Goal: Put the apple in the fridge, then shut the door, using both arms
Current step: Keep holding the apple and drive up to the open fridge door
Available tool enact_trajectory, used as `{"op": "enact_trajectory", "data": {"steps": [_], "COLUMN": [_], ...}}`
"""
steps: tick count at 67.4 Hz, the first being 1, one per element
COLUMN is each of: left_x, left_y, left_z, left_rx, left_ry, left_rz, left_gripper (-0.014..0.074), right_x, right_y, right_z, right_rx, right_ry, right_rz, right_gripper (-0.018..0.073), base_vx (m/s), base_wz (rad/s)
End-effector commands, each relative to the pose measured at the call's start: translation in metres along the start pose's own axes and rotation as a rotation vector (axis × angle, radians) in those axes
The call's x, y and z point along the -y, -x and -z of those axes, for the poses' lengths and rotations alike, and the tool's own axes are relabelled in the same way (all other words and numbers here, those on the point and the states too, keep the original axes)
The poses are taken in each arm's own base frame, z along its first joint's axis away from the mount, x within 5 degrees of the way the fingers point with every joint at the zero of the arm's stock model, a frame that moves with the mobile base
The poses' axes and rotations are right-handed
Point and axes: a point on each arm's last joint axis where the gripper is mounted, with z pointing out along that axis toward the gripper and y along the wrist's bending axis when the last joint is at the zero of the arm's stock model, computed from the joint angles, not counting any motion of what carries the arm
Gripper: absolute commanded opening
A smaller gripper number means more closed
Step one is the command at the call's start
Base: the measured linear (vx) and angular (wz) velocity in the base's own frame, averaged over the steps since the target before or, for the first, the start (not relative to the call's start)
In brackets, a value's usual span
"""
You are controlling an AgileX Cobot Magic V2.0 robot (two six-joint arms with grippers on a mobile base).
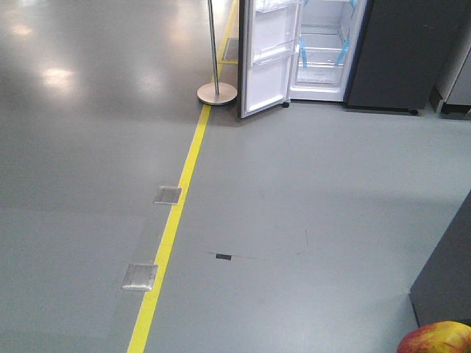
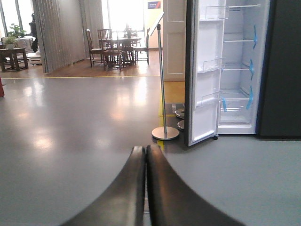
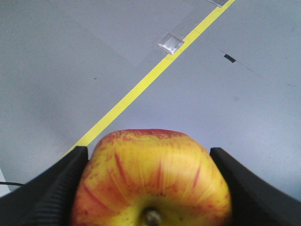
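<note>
Since the apple (image 3: 150, 160) is already clamped in the right end effector (image 3: 150, 188), it all comes down to getting it over to the fridge. Up close in the right wrist view, the two black fingers (image 3: 44, 193) press on either side of it, open only as wide as the fruit. The stem end faces back at the camera, so I'd say the stem axis runs roughly along the reach direction. The skin is yellow with red streaks fanning out from the stem, redder over the top, and I can't spot any bruises. The front view only catches a sliver of it in the bottom right corner.

The left end effector (image 2: 146, 188) has its fingers pressed together with nothing between them, hanging over bare grey floor (image 1: 294, 220). Further out, a yellow line (image 1: 173, 228) runs up the floor to a silver pole base (image 1: 216, 93). Just beside that is the door (image 1: 268, 59), swung wide open on the left of the opening, white inside with clear bins. The fridge (image 1: 324, 51) sits well away, ahead and a bit right of centre, with blue-taped shelves showing.

My guess: the right arm goes straight in, and the left arm is on the door's side for the shut.
</note>
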Motion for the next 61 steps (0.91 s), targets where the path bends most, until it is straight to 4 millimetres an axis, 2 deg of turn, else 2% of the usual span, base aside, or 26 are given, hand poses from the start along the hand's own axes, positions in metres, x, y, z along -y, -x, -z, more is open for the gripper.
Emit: {"op": "enact_trajectory", "data": {"steps": [1,61], "left_x": [0.0007,0.0007], "left_y": [0.0132,0.0132], "left_z": [0.0023,0.0023], "left_rx": [0.107,0.107], "left_ry": [-0.006,-0.006], "left_rz": [0.011,0.011], "left_gripper": [-0.0006,-0.0006], "right_x": [-0.0007,-0.0007], "right_y": [0.0108,0.0108], "right_z": [0.0048,0.0048], "right_rx": [0.078,0.078], "right_ry": [-0.003,-0.003], "right_rz": [0.001,0.001], "right_gripper": [0.015,0.015], "base_vx": [0.32,0.33], "base_wz": [-0.07,-0.05]}}
